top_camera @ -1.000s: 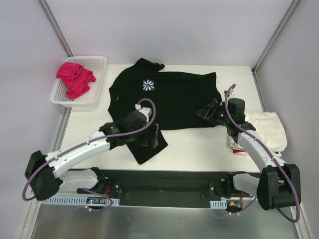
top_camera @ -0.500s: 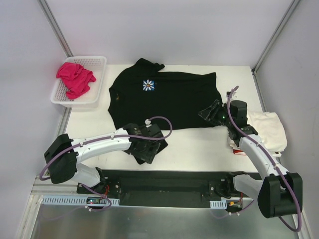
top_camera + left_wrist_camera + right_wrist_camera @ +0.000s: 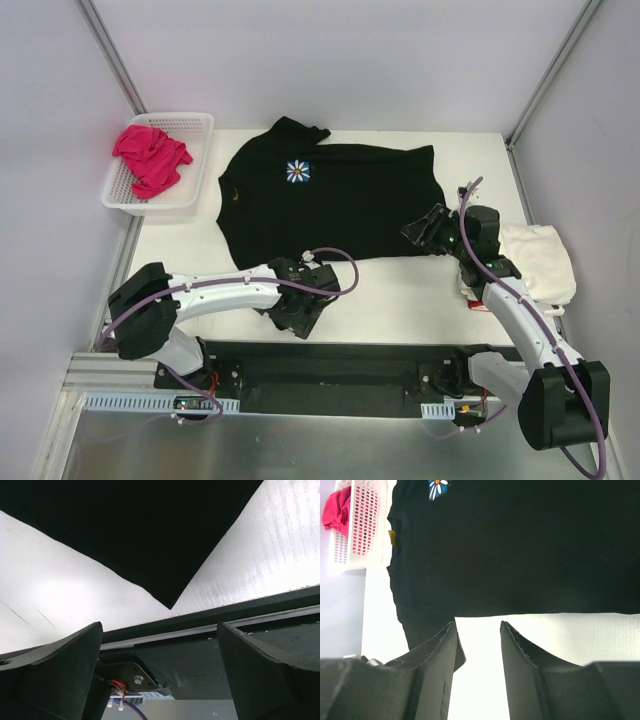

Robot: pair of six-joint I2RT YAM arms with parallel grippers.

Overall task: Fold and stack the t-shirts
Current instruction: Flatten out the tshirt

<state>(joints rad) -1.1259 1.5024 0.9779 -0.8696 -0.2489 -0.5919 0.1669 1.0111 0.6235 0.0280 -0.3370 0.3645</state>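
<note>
The left gripper (image 3: 159,630) stands with its two fingers very wide apart, and nothing is between them. It hangs low over the near edge of the table (image 3: 400,290). Its wrist camera sees a pointed corner of the black t-shirt (image 3: 330,200) lying flat on the white surface just in front of the fingers, and the fingers do not touch it.

The right gripper (image 3: 477,630) has a narrower gap, about half open, and it also holds nothing; only bare table shows between its fingers. It is just beside the near hem of the black t-shirt, at the right end of it.

The black t-shirt lies spread in the middle of the table with the daisy print (image 3: 298,171) facing up. A pink t-shirt (image 3: 150,158) is crumpled inside the white basket (image 3: 195,125) at the far left corner. A cream t-shirt (image 3: 540,260) lies at the right edge of the table, beside the right arm.
</note>
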